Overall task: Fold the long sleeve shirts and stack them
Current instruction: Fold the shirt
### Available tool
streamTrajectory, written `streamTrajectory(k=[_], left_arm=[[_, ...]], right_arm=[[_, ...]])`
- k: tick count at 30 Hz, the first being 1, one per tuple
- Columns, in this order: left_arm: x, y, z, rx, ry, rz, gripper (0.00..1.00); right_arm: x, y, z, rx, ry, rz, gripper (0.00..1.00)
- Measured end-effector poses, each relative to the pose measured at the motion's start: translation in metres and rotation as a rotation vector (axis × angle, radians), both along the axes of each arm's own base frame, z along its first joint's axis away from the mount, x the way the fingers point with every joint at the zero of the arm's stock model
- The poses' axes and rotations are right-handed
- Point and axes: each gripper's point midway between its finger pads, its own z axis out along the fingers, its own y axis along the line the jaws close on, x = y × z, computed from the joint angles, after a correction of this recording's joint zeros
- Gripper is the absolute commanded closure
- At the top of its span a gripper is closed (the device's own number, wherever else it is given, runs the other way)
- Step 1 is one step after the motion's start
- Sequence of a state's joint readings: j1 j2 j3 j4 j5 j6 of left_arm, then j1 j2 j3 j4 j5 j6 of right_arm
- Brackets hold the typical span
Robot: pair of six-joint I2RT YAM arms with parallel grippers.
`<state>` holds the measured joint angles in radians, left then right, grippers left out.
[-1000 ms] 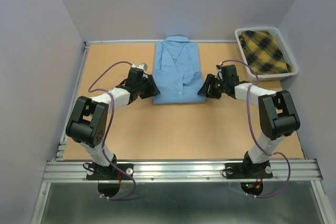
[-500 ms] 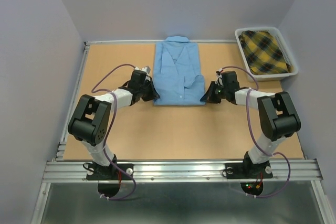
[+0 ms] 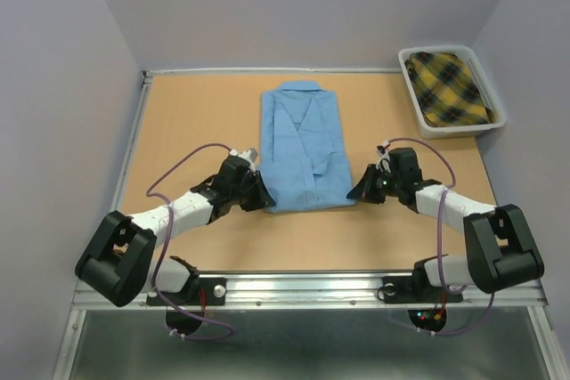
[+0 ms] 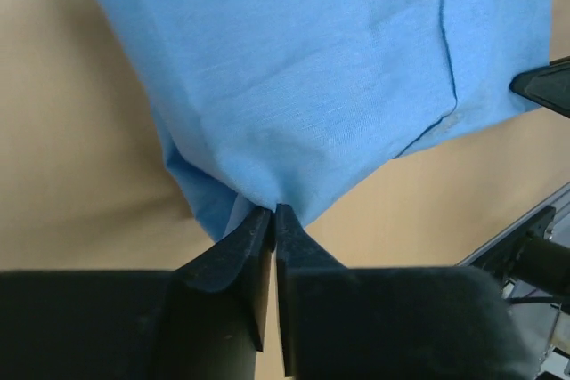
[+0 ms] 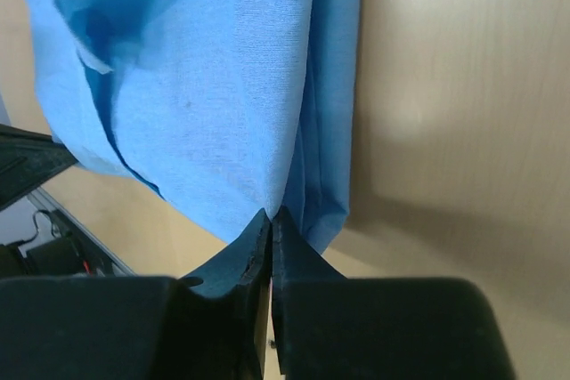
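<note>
A light blue long sleeve shirt (image 3: 303, 144) lies folded into a tall rectangle on the table, collar at the far end. My left gripper (image 3: 262, 199) is shut on its near left corner; in the left wrist view the blue cloth (image 4: 312, 86) is pinched between the black fingertips (image 4: 254, 233). At the near right corner my right gripper (image 3: 355, 192) is shut on the shirt (image 5: 223, 86) too, fabric bunching at the closed jaws. A second shirt (image 3: 450, 86), yellow and black plaid, lies in the bin.
A white bin (image 3: 410, 86) stands at the far right corner of the tan table (image 3: 196, 122). Grey walls close in the back and both sides. A metal rail (image 3: 303, 287) runs along the near edge by the arm bases.
Both grippers closed on the shirt's near corners and pulled toward the near edge. The shirt slid nearer with them, and both arms now stretch low over the table.
</note>
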<state>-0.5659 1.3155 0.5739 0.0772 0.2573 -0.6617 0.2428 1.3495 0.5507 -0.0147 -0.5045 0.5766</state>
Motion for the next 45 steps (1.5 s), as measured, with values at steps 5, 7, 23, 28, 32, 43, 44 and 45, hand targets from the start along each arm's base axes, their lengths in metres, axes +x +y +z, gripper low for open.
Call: streamTrajectory(k=[5,7,23,28,32,43,44,45], left_arm=[[-0.018,0.011,-0.013,0.005,0.048,0.032,0.19],[-0.017,0.012,-0.012,0.003,0.045,0.045,0.11],[0.072,0.022,0.030,-0.060,-0.106,0.110,0.17],[0.078,0.018,0.017,-0.038,-0.079,0.088,0.23],[0.082,0.017,0.010,-0.021,-0.067,0.078,0.33],[0.102,0.011,0.014,0.002,-0.106,0.043,0.83],[0.103,0.011,0.014,0.004,-0.109,0.040,0.86],[0.103,0.011,0.014,0.006,-0.112,0.037,0.88]], right_arm=[[-0.030,-0.005,-0.018,-0.020,0.083,0.013,0.55],[-0.031,-0.007,-0.015,-0.029,0.072,0.012,0.51],[0.071,-0.012,0.016,-0.172,-0.073,-0.003,0.51],[0.090,-0.012,0.005,-0.204,-0.061,0.008,0.51],[0.099,-0.011,-0.003,-0.214,-0.056,0.016,0.51],[0.106,-0.008,-0.011,-0.212,-0.061,0.056,0.82],[0.106,-0.007,-0.010,-0.210,-0.064,0.060,0.86],[0.106,-0.007,-0.009,-0.209,-0.066,0.062,0.89]])
